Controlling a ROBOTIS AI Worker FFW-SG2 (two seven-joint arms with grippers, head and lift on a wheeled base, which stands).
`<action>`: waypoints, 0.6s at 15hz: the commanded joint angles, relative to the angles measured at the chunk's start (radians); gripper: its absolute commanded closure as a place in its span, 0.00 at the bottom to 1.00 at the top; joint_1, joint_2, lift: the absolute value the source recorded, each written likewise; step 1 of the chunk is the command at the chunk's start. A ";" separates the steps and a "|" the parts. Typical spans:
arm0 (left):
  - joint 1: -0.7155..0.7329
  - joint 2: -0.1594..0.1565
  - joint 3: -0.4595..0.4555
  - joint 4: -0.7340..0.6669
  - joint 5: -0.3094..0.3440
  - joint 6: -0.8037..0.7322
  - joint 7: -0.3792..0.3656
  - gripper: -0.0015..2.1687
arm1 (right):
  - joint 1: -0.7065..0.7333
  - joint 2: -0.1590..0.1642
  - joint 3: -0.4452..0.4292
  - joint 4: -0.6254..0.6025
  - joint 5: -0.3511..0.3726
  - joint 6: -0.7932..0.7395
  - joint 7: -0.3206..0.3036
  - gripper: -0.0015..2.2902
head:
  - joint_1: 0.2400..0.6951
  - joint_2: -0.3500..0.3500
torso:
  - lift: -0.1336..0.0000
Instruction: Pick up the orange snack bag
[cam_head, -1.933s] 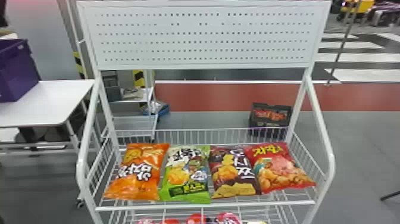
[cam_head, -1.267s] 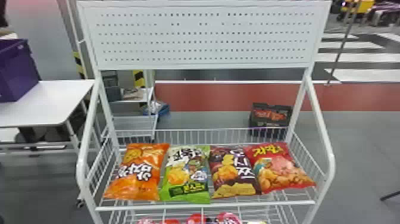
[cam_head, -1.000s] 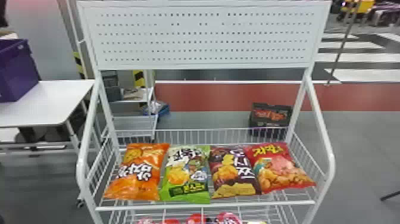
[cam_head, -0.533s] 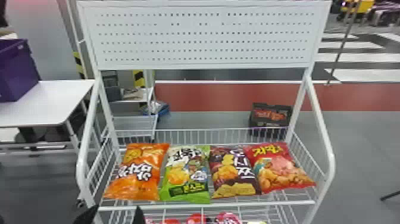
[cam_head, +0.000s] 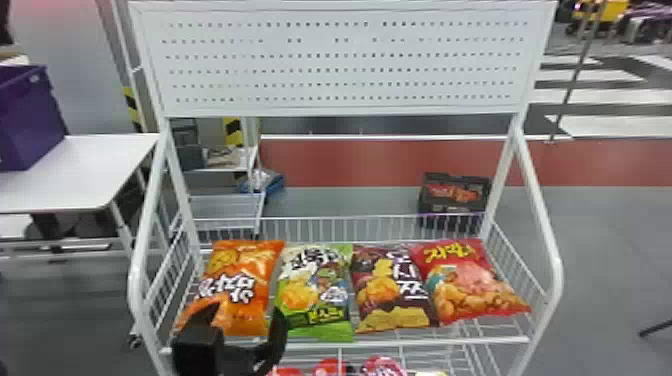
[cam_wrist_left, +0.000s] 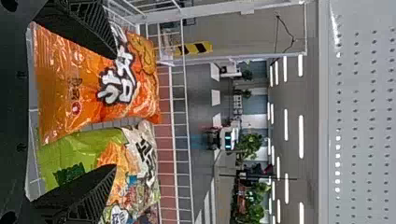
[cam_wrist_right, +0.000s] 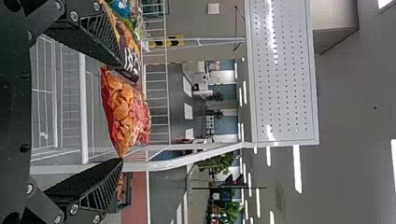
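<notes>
Left gripper has moved toward the shelf's front edge, fingers spread wide and empty before the orange bag, which lies by the left edge. Right gripper is spread, empty too.

Head cam: above and behind the left end effector, facing forward and down, farthest off, whole upper rack. Left wrist cam: right behind that end effector, facing out past it, orange snack bag close. Right wrist cam: same behind right end effector, red bag ahead. All share pegboard.
</notes>
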 joint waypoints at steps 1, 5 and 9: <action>-0.066 -0.013 -0.009 0.057 0.006 0.043 -0.001 0.02 | 0.000 0.000 0.001 0.000 0.000 -0.001 0.000 0.07 | 0.57 0.50 | 1.00; -0.130 -0.020 -0.002 0.158 0.024 0.046 -0.001 0.06 | 0.001 -0.003 -0.001 -0.001 -0.002 -0.001 0.000 0.07 | 0.57 0.50 | 1.00; -0.136 -0.018 0.029 0.166 0.048 0.068 -0.007 0.45 | 0.004 -0.002 -0.002 -0.006 0.000 -0.001 0.000 0.07 | 0.57 0.50 | 1.00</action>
